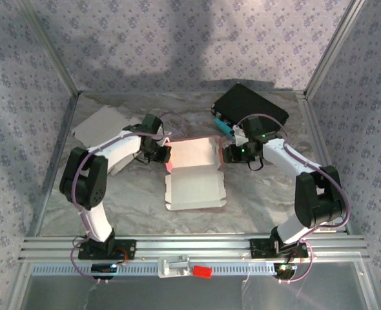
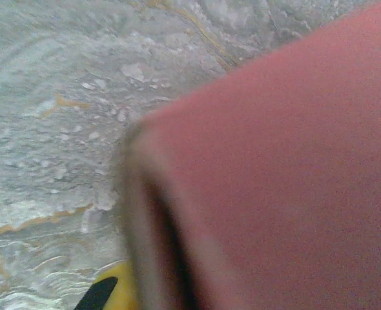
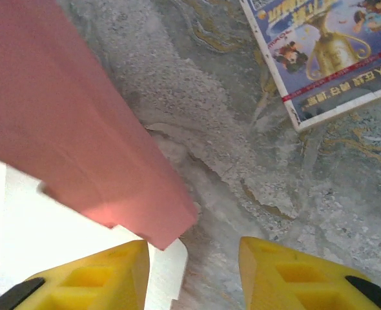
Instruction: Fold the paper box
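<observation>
Top external view: the paper box (image 1: 194, 173) lies half-formed in the middle of the marbled worktop (image 1: 132, 200), white inside and pink outside, directly between the two claws. The left claw (image 1: 166, 155) sits against the box's left wall with its fingers pressed together; whether paper is caught between them cannot be told. The right claw (image 1: 224, 154) is at the box's far right corner.

Left wrist view: a blurred pink panel of the box stands right in front of the claw, just beside one yellow finger (image 2: 121, 290).

Right wrist view: the right claw (image 3: 194, 252) is spread. A pink flap and the white edge of the box lie at its left finger (image 3: 87, 278), the edge reaching into the gap. A printed case (image 3: 332, 58) lies well beyond the claw, apart from the box
</observation>
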Controlling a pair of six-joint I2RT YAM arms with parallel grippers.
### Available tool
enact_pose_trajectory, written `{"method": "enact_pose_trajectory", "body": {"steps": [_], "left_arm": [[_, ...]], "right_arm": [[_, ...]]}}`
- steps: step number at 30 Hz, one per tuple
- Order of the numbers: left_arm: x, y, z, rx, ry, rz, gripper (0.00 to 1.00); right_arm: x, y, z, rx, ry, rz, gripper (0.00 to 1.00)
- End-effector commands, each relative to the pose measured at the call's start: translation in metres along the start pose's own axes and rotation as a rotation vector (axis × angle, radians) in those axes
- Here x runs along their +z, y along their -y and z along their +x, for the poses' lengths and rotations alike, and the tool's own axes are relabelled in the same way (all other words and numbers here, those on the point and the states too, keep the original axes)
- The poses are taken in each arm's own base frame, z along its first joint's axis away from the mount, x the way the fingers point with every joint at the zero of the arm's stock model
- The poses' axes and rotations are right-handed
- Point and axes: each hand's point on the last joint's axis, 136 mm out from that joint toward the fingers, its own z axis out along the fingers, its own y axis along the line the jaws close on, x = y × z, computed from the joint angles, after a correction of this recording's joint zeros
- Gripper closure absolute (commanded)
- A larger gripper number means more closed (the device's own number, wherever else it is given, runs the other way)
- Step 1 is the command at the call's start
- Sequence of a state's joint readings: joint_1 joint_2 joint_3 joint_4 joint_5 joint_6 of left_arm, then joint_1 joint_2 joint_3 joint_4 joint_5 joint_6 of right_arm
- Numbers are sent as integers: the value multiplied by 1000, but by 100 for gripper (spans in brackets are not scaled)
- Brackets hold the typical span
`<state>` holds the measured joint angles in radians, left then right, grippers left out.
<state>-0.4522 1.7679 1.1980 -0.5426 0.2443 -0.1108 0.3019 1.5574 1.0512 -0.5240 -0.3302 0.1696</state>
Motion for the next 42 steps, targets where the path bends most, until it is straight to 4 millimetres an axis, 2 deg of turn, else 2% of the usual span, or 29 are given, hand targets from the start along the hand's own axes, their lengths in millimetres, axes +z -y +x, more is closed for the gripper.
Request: {"method": "enact_pose_trajectory", "body": {"steps": [1, 5, 9, 14, 20, 23, 30, 42], "left_arm": [[-11, -15, -21, 110, 181, -190, 100], [-20, -17, -19, 163, 278, -295, 100], [-29, -15, -17, 216, 377, -350, 100], [-30, -13, -14, 257, 407, -377, 100], [-24, -7, -3, 254, 373, -374, 100], [-23, -11, 6, 211, 369, -377, 100], [-21, -12, 9, 207, 342, -379, 100], [-17, -10, 6, 200, 328, -370, 100]], "right_arm": [[-11, 3, -11, -4, 84, 4, 59], [-28, 14, -12, 18, 157, 15, 59], [-28, 23, -9, -1, 194, 28, 60], [-12, 8, -5, -121, 250, -43, 60], [9, 7, -9, -141, 288, -43, 59], [15, -7, -9, -205, 317, -74, 59], [22, -23, 3, -326, 317, -121, 58], [23, -44, 4, -452, 327, -159, 57]]}}
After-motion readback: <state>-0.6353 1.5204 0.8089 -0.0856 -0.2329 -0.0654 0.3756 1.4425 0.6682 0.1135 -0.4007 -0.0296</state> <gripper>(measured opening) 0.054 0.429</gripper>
